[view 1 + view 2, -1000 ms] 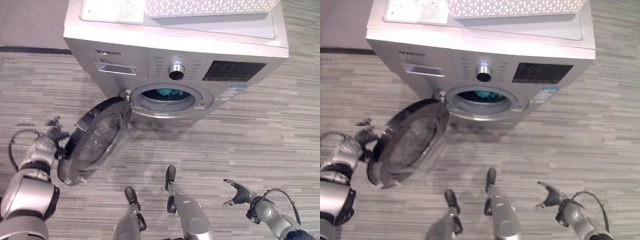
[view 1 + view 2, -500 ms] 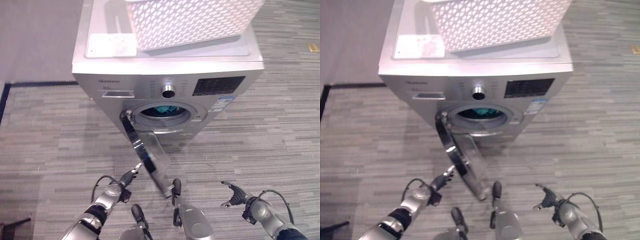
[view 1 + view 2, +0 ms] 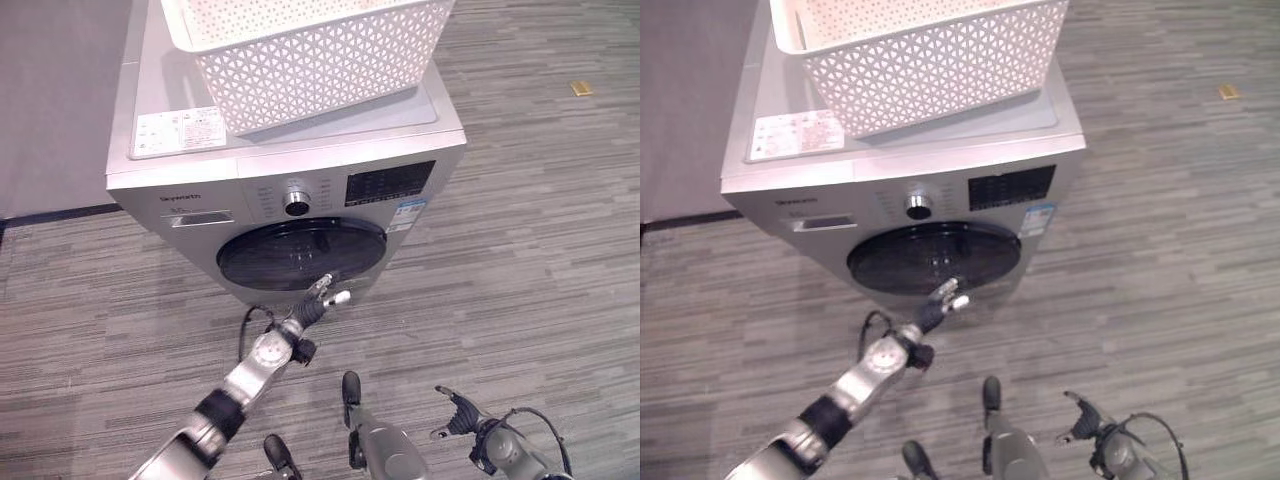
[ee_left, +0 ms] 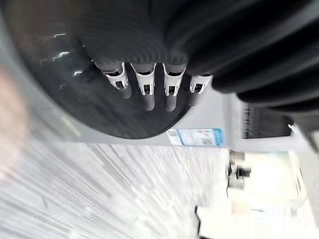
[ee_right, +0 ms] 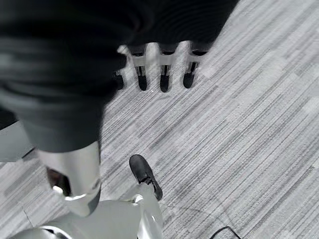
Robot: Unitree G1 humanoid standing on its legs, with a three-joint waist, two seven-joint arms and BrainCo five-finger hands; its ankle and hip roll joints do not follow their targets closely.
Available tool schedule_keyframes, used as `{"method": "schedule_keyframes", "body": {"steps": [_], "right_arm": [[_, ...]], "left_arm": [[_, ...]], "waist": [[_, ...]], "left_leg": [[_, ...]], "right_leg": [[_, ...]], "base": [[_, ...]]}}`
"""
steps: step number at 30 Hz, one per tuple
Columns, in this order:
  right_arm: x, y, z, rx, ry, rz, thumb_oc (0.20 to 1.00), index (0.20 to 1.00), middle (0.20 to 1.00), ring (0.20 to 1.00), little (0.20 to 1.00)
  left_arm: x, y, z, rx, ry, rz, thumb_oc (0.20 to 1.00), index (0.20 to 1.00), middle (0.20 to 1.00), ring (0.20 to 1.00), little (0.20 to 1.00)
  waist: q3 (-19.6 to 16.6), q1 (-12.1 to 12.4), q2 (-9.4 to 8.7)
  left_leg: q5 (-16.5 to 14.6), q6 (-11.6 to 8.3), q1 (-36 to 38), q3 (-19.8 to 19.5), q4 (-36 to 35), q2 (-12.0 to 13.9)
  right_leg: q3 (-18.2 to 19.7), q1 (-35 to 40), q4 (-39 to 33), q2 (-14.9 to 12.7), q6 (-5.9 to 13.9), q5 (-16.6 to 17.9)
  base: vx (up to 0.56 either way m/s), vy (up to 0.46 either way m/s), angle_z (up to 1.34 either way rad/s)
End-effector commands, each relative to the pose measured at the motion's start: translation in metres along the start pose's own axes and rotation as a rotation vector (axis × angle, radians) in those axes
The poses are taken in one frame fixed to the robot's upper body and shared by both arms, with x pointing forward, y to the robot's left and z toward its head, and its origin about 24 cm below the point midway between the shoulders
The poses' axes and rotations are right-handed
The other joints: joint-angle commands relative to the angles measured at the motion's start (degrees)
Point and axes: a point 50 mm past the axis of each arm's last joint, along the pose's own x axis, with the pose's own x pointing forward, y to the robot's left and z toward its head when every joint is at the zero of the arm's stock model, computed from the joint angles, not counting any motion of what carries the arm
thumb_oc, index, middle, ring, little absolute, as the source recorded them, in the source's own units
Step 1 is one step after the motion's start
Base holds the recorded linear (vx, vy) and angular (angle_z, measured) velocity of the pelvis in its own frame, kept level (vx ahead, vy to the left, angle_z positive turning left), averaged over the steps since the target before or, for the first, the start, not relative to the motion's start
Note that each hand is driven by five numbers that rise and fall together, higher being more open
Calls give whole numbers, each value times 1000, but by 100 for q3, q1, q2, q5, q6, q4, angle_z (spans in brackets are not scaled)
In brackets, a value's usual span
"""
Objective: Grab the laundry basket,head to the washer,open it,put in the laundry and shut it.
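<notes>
The silver washer [image 3: 200,175] stands before me with its round dark door [image 3: 300,254] swung against the front. My left hand [image 3: 312,304] reaches to the door's lower edge, fingers straight and pressing on the dark glass [image 4: 99,99]. A white lattice laundry basket [image 3: 310,50] rests on the washer's top. My right hand [image 3: 462,416] hangs low at the lower right over the floor, its fingers [image 5: 164,74] relaxed and holding nothing.
Grey striped carpet [image 3: 540,250] spreads around the washer. A grey wall area [image 3: 50,100] lies at the left, with a dark strip along its base. A small yellow object [image 3: 580,88] lies on the floor at the far right.
The washer door has swung from wide open to against the front, pushed by my left hand. The camera has tilted, bringing the basket into fuller view.
</notes>
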Motion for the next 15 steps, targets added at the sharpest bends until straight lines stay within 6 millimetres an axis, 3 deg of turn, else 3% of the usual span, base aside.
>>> {"method": "schedule_keyframes", "body": {"steps": [1, 4, 7, 10, 11, 12, 15], "right_arm": [[1, -8, -4, 44, 3, -28, 1000, 1000, 1000, 1000, 1000], [0, -7, -3, 53, -4, -28, 1000, 1000, 1000, 1000, 1000], [-1, 6, -3, 93, -8, -5, 1000, 1000, 1000, 1000, 1000], [-3, 15, -5, 113, -4, 10, 1000, 1000, 1000, 1000, 1000], [-4, 21, -6, 119, 1, 20, 1000, 1000, 1000, 1000, 1000], [-7, 30, -8, 136, 9, 42, 1000, 1000, 1000, 1000, 1000], [-9, 41, -10, 162, 24, 65, 1000, 1000, 1000, 1000, 1000]], "left_arm": [[-22, 1, -14, -16, 33, -76, 1000, 1000, 1000, 1000, 1000], [-58, 2, -34, -57, 98, -61, 1000, 1000, 1000, 1000, 1000], [-93, -3, -71, -242, 215, 63, 1000, 1000, 1000, 1000, 1000], [-105, -1, -88, -249, 286, 125, 1000, 1000, 1000, 1000, 1000], [-113, 2, -99, -261, 332, 177, 1000, 1000, 1000, 1000, 1000], [-132, 4, -125, -310, 448, 292, 1000, 1000, 1000, 1000, 1000], [-150, 3, -149, -361, 567, 423, 1000, 1000, 1000, 1000, 1000]], "waist": [[-21, 165, -160], [-38, 323, -139], [-47, 575, -200], [-42, 700, -270], [-49, 745, -294], [-82, 852, -342], [-138, 940, -392]], "left_leg": [[-319, -240, -110, -498, 366, 60], [-337, -228, -97, -589, 391, 59], [-338, -229, -122, -775, 482, 69], [-340, -243, -148, -901, 546, 76], [-338, -251, -159, -960, 562, 67], [-339, -252, -163, -1034, 575, 41], [-341, -254, -160, -1108, 585, -5]], "right_leg": [[-364, 251, 206, -390, 553, -602], [-380, 329, 175, -378, 552, -610], [-491, 469, 145, -390, 527, -640], [-587, 559, 121, -408, 526, -663], [-633, 608, 97, -423, 527, -661], [-698, 665, 68, -459, 545, -632], [-738, 726, 34, -491, 561, -598]], "base": [[24, 4, 25], [25, -13, 14], [2, -60, 4], [-14, -73, 44], [-43, -69, 41], [-44, -52, 36], [-25, -17, 32]]}}
